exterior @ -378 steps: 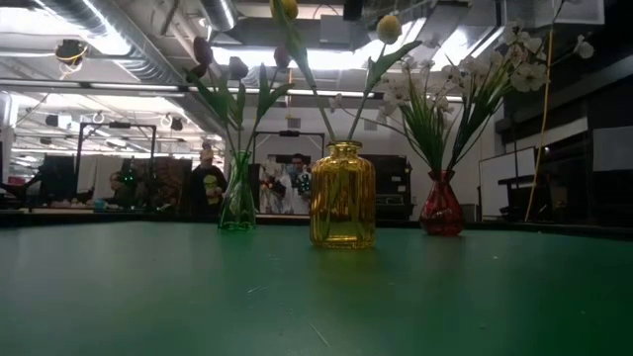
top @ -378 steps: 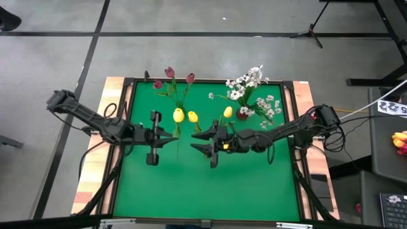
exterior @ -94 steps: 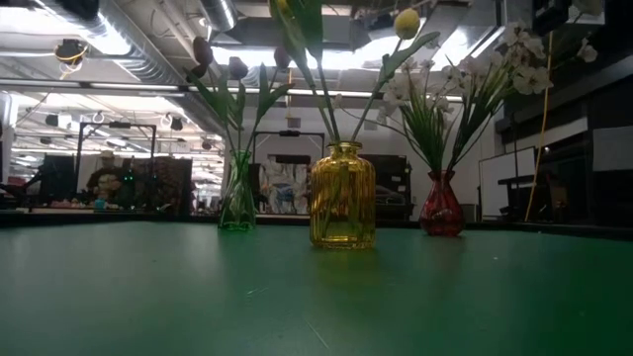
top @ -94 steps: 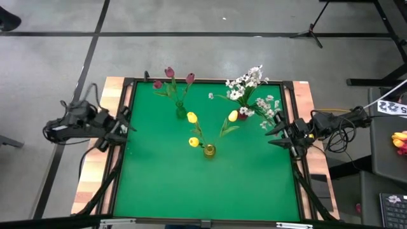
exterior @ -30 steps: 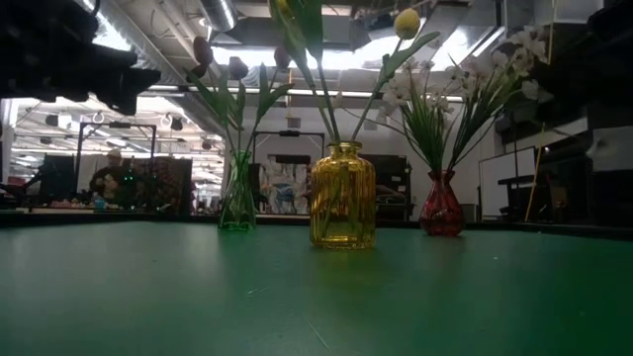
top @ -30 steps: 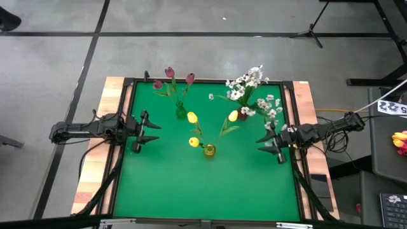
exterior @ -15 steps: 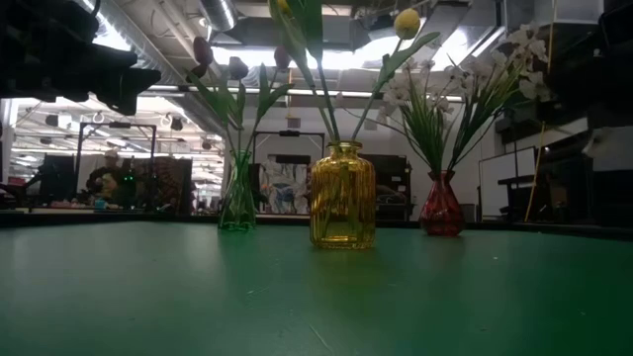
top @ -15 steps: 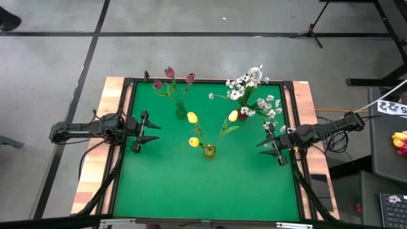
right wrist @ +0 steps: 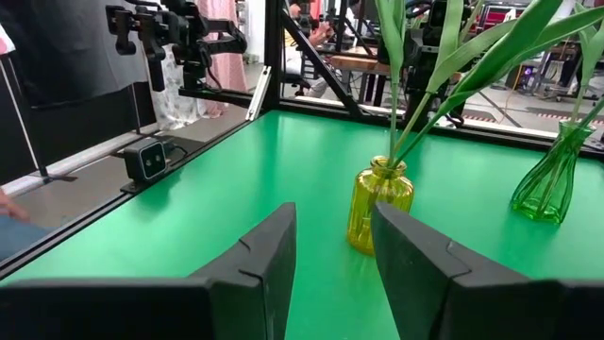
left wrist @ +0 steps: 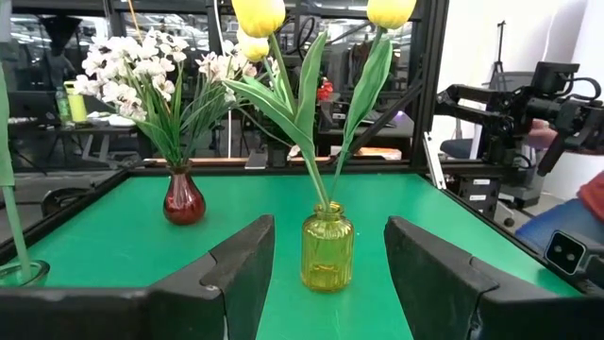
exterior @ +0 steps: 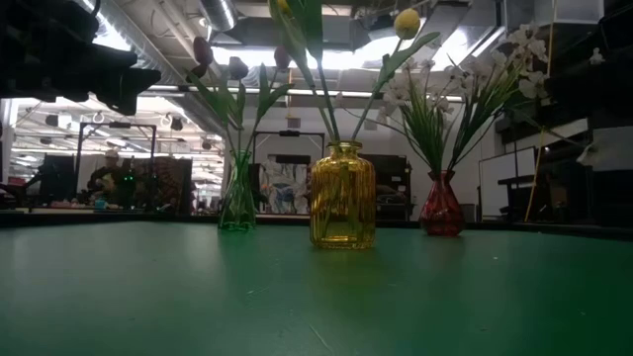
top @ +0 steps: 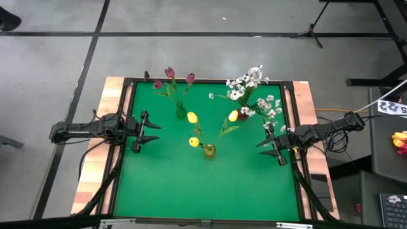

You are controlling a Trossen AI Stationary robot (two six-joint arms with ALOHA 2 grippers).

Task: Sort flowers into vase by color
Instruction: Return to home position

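Three yellow tulips (top: pixel 192 117) stand in the yellow vase (top: pixel 209 151) near the middle of the green surface (top: pixel 191 191), their stems leaning apart so the heads spread out above it. Behind it, toward the far edge, the maroon tulips (top: pixel 170 72) sit in the green vase (top: pixel 181 114), and to the right of those the white blossoms (top: pixel 248 83) fill the red vase (top: pixel 242 115). The left pincer (top: pixel 156 131) hangs just inside the left edge of the surface, pointing toward the middle. It is released: in its wrist view the two dark fingers (left wrist: pixel 241 274) stand wide apart with nothing between them but the distant yellow vase, which they do not touch. The right pincer (top: pixel 261 147) hangs just inside the right edge, near the lowest white sprays but apart from them, and faces the yellow vase from the other side. It too is released and empty, its fingers (right wrist: pixel 264 255) spread in its wrist view with only bare green and the far-off vase showing in the gap. Both pincers are well apart from all three vases. In the low view the three vases stand upright in a loose row, green, yellow, red.
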